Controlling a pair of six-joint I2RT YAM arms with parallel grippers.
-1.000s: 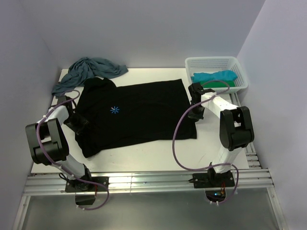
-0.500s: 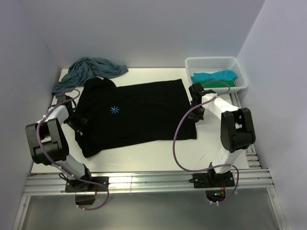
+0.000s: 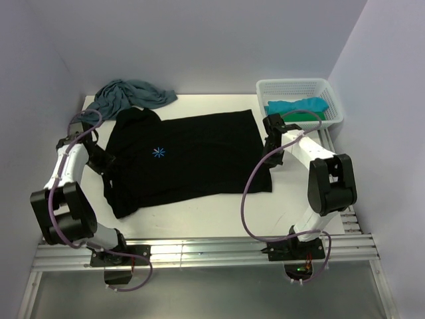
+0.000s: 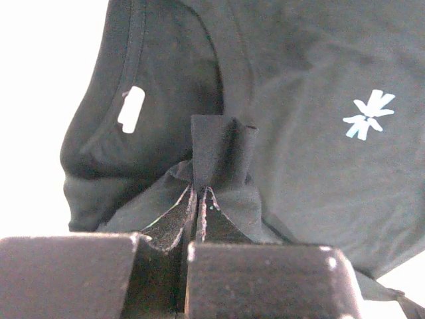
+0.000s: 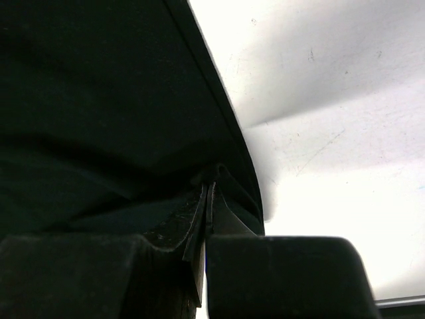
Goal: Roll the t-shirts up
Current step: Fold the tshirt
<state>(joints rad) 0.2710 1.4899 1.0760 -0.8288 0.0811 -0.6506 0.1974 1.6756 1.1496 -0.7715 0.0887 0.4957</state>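
1. The black shirt [image 3: 192,156] lies spread flat across the middle of the top view on a white table [image 3: 199,216]. Its edges are slightly skewed, and its lower left corner droops toward the bottom of the frame.
2. The left gripper [image 4: 199,193] is at the shirt's left edge. Its jaws are pressed together on a raised tuck of black cloth that stands up as a small peaked fold.
3. The right gripper [image 5: 208,189] is at the shirt's right hem, jaws pinched tight on the hem's edge, with bare table directly to its right.
4. Open room: there is a bare strip of table below the shirt and a smaller patch between the right hem and the basket [image 3: 292,84]. Pale walls [image 3: 199,46] close in on the left, top and right.
5. A blue shirt [image 3: 123,96] is crumpled in soft folds at the upper left, just beside the black collar.
6. The basket is white plastic mesh at the upper right. It holds a teal shirt [image 3: 292,106] and a green shirt [image 3: 309,117].
7. The black cloth is matte and smooth, with a pale starburst print [image 3: 159,153] and a white label [image 4: 131,108] inside the collar.
8. The table is hard and faintly scuffed.
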